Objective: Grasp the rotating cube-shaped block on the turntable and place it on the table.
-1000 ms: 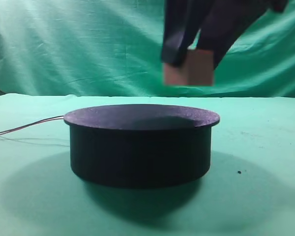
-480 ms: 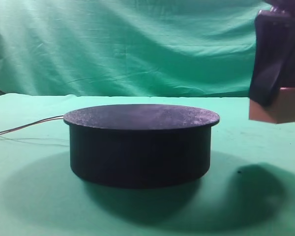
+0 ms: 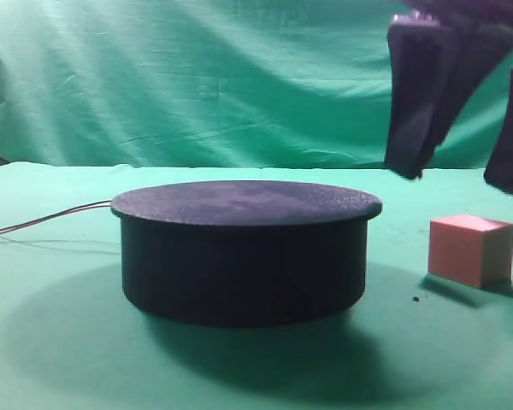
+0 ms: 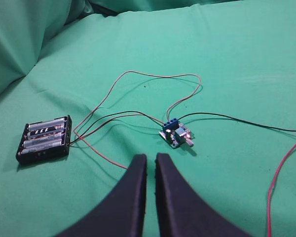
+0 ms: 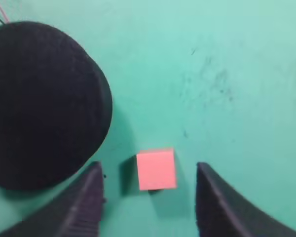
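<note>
With my right tool (image 5: 148,197) spread wide above it, the cube-shaped block (image 3: 469,249) sits on the table (image 3: 60,342) — just right of the turntable (image 3: 244,248), untouched. My left tool (image 4: 151,165) is nearly closed — empty.

I see my right claw (image 5: 149,197) spread wide, the pink cube (image 5: 156,169) lying free between its fingers on the green table (image 5: 227,74), the black turntable (image 5: 42,103) off its left finger.

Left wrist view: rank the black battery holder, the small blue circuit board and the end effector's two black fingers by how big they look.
1. Black end effector fingers, though nearness to the camera inflates them.
2. Black battery holder.
3. Small blue circuit board.
</note>
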Robot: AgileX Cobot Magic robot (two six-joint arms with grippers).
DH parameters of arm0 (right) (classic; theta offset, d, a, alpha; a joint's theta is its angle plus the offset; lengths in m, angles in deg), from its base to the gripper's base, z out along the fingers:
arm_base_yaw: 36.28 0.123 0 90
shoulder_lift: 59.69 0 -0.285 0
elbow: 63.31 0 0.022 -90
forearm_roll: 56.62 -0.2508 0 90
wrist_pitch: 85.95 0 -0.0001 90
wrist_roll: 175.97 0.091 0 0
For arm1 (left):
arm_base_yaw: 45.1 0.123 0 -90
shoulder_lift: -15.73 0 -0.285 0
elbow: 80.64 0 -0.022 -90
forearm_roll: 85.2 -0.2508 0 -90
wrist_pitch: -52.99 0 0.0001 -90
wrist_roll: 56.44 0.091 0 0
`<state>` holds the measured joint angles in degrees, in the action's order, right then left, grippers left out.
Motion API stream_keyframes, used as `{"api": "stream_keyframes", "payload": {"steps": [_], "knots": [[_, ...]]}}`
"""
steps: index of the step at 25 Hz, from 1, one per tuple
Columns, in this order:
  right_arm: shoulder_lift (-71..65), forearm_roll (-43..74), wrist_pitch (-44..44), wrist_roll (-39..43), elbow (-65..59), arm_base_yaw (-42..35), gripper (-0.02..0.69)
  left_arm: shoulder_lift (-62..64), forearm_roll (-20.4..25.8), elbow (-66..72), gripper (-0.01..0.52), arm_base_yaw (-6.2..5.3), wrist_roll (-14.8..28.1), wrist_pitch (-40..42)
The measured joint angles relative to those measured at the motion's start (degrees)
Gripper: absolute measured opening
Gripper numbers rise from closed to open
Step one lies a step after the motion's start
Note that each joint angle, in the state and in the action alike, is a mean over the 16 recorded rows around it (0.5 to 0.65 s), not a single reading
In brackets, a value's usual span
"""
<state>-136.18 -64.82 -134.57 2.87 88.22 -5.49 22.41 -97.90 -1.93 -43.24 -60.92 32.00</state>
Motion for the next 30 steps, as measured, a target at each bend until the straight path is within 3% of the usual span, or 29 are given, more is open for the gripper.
{"api": "stream_keyframes", "payload": {"steps": [5, 8, 23, 30], "knots": [[11.1, 2.3, -3.5, 2.0, -2.0, 0.0, 0.05, 0.0, 0.0, 0.0, 0.0, 0.0, 0.0, 0.0], [17.2, 2.4, -4.0, 2.5, -4.5, 0.0, 0.008, 0.0, 0.0, 0.0, 0.0, 0.0, 0.0, 0.0], [32.2, 0.3, 5.4, -3.8, -11.9, -0.3, 0.0, 0.0, 0.0, 0.0, 0.0, 0.0, 0.0, 0.0], [37.8, 2.5, 12.6, -7.8, -18.0, -5.5, 0.0, 0.0, 0.0, 0.0, 0.0, 0.0, 0.0, 0.0]]}}
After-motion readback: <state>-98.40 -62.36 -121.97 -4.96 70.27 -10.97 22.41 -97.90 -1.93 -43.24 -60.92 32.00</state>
